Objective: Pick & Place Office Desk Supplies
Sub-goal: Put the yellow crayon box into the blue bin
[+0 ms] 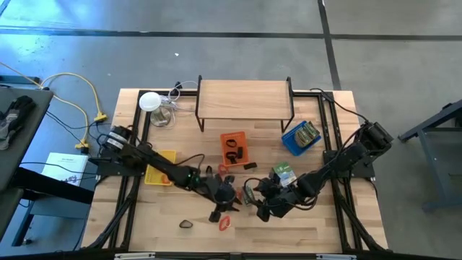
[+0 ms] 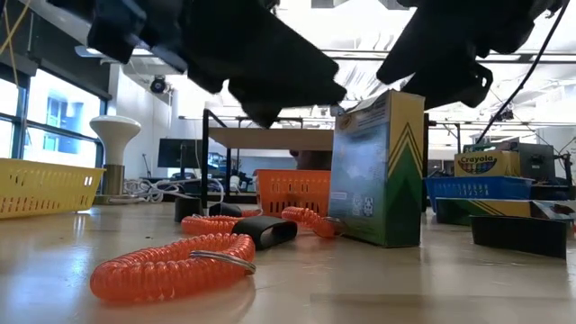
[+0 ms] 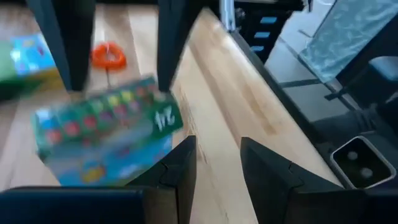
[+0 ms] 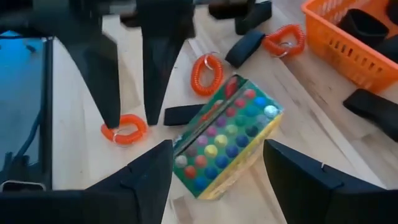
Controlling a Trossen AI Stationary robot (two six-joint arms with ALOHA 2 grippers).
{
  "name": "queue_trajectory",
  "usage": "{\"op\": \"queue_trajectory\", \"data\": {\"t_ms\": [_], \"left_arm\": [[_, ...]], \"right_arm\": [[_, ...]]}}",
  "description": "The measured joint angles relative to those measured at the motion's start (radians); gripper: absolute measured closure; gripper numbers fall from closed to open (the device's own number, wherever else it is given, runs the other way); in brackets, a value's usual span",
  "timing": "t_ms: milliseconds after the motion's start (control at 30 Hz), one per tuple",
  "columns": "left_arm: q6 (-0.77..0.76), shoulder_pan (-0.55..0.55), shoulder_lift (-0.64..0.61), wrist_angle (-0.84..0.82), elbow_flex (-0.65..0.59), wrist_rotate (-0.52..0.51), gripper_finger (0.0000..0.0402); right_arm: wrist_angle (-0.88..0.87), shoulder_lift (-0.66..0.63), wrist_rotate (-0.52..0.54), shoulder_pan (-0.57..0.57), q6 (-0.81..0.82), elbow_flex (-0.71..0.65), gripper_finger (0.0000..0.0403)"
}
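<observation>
right gripper (image 4: 217,177) is over the front-middle of the table (image 1: 144,224), fingers apart with a crayon box (image 4: 227,140) between and just ahead of the tips; nothing clamped, can't tell if the pads touch it. the box stands upright on the wood in the low view. left gripper (image 3: 217,171) is beside it toward table centre, fingers (image 3: 180,168) parted with bare wood in the gap, holding nothing; the same box lies just off one fingertip. red coils lie loose around both grippers: one (image 4: 207,73) just past the box, another (image 4: 124,130) off to the side, one more (image 1: 224,222) at the front edge near a black clip (image 1: 187,224). orange tray (image 1: 234,146) behind them holds black pieces; blue tray (image 1: 299,137) and yellow tray (image 1: 160,167) sit at the sides.
</observation>
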Motion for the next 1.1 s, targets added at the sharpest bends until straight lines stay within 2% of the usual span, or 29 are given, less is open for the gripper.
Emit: {"op": "queue_trajectory", "data": {"t_ms": [200, 433, 700, 1100], "left_arm": [[-0.003, -0.047, 0.066, 0.119, -0.001, -0.081, 0.0281], [-0.002, -0.080, 0.072, 0.127, -0.001, -0.219, 0.0281], [-0.003, -0.071, 0.072, 0.132, -0.001, -0.228, 0.0281], [-0.002, -0.065, 0.072, 0.133, -0.001, -0.228, 0.0281]], "right_arm": [[0.004, 0.000, 0.044, 0.000, 0.044, 0.000, 0.0165], [0.009, 0.000, 0.046, -0.018, 0.076, 0.000, 0.0165], [0.103, 0.031, -0.005, -0.038, 0.041, 0.002, 0.0165], [0.115, 0.051, -0.004, -0.042, 0.004, 0.002, 0.0167]]}}
